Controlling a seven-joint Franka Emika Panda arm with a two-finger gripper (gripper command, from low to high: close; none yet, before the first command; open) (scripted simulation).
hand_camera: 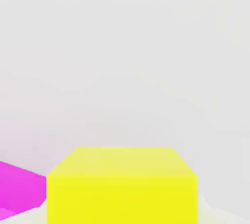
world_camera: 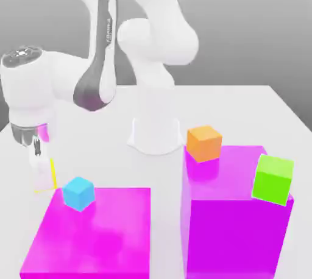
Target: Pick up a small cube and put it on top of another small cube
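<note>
We note the gripper [world_camera: 41, 171] at the exterior view's left, hanging just beside the low magenta slab [world_camera: 91, 235], its fingers closed on the yellow cube [world_camera: 53, 174], of which a thin yellow edge shows between the pale fingers there. In the hand view the yellow cube [hand_camera: 122, 186] sits right under the camera with its top face and near side square to us, which we read as a centred, level grip: the cube is clamped across two opposite sides so it will not twist when carried. Whether it has left the desk [world_camera: 244, 104] we cannot tell for certain; it appears at about the height of the slab's top edge, so we judge it raised a little. The cyan cube [world_camera: 78, 193] rests near the slab's far left corner, close to the gripper and apart from it. It is about the same size as the yellow one, so we take it as the likely base for the stack; its nearness would keep the carry short. The orange cube [world_camera: 204, 143] and the green cube [world_camera: 273, 178] sit on the taller magenta block [world_camera: 237, 235] at the exterior view's right, well apart from the work. We judge the grasp done and the carry next; the risk is nudging the cyan cube off position when lowering, as a small top face leaves little margin for misalignment.
</note>
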